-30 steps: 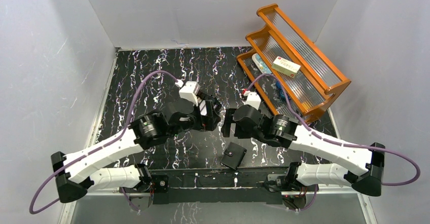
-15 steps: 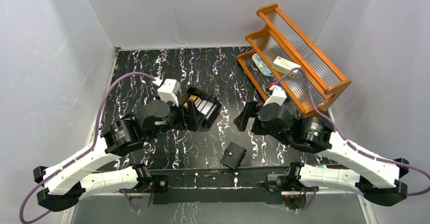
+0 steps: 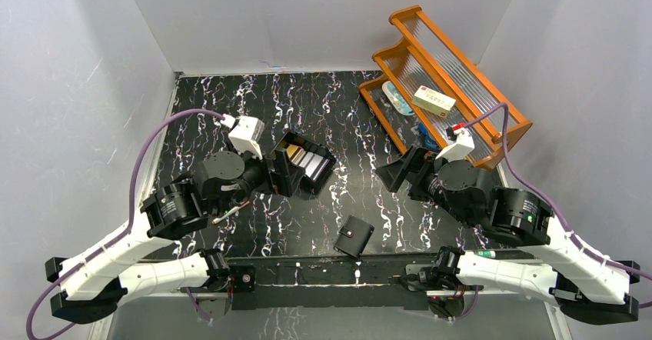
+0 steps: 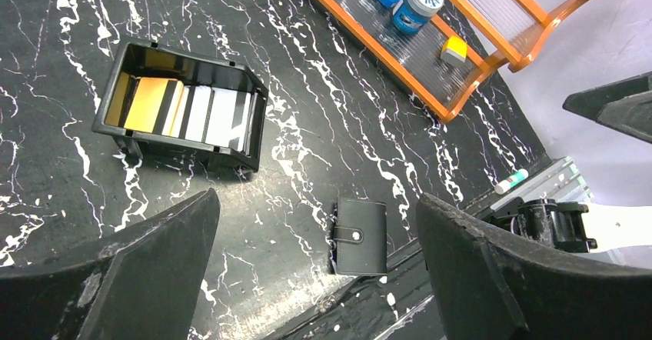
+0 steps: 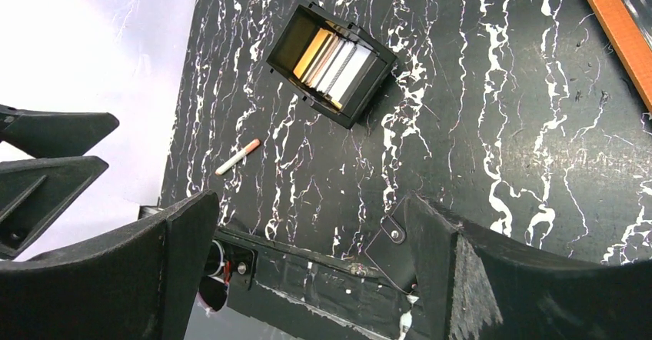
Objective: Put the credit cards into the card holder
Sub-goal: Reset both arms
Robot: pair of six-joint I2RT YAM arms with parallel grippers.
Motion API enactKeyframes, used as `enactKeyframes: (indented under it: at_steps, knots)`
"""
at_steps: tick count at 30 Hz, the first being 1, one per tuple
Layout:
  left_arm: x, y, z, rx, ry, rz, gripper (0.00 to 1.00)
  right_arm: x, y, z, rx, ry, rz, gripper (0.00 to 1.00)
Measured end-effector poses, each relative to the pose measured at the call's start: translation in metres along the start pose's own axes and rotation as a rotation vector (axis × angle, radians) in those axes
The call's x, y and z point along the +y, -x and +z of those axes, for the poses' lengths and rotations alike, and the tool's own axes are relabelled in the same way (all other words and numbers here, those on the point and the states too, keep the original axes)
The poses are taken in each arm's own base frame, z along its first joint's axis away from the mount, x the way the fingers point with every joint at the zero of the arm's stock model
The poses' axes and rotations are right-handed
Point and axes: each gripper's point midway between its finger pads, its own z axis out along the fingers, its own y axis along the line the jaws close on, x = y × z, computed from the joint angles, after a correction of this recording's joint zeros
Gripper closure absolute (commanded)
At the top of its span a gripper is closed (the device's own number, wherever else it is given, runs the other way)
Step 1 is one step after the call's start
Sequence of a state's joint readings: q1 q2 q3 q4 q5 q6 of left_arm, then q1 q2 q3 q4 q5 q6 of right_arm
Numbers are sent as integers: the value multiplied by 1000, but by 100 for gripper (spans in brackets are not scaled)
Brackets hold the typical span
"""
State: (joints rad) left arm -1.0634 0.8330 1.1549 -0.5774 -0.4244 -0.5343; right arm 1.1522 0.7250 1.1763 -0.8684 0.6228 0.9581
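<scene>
Left wrist, unlike right: whole card holder (image 4: 361,236)

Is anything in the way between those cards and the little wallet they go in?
No object lies on the table between them. But the cards stand inside a black box, and the wallet is folded shut, so its slots are covered.

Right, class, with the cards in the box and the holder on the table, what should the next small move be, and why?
Probably bring the right gripper down to the card holder and undo its snap tab. The holder lies shut near the table's front edge, the credit cards sit in the black box, and this gripper and the left gripper are open, holding nothing.
</scene>
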Motion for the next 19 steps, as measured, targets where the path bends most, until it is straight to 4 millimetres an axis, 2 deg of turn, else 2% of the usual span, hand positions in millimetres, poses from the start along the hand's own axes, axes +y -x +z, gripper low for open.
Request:
enactKeyframes:
  at_steps: [11, 19]
  knots:
    - [7, 24, -15, -99, 12, -36, 1, -1, 1, -1, -6, 3, 2, 2]
    - [3, 16, -1, -65, 27, -21, 1, 2, 3, -2, -12, 14, 9, 2]
